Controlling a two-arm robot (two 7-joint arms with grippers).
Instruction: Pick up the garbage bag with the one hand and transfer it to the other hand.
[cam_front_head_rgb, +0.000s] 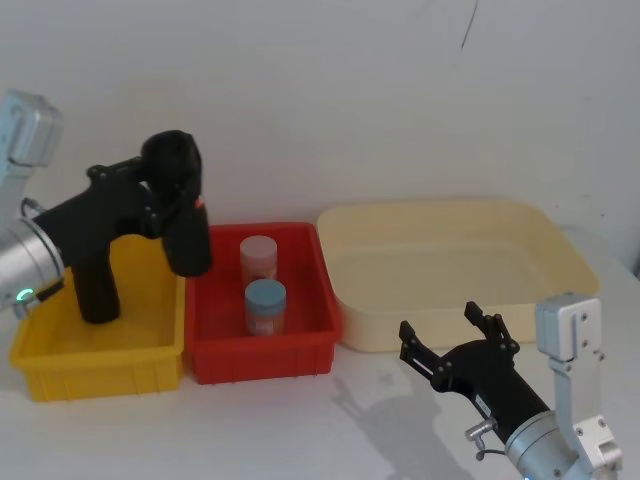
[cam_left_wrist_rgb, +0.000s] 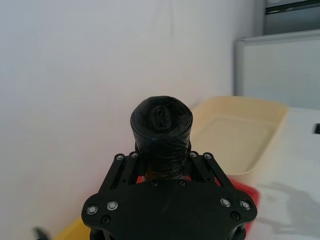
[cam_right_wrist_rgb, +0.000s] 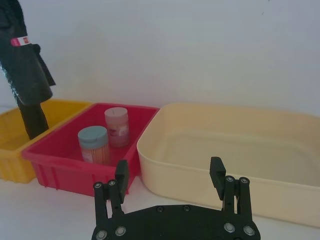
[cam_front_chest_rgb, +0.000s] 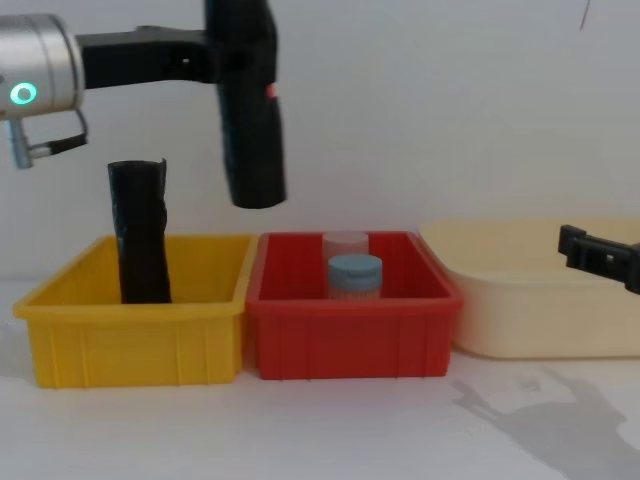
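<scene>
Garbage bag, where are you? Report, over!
Left gripper jaws shut on garbage bag, high over yellow bin and red bin. Right gripper open, low before cream tub. Jars sit well below bag.

head: above, down | chest: low, side-on | wrists: close, forward | head+chest share red bin (cam_front_head_rgb: 262, 355)

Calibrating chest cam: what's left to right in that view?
Thin black roll in yellow bin → garbage bag held aloft by left gripper → red bin with two jars → cream tub → right gripper, open, at right edge.
</scene>
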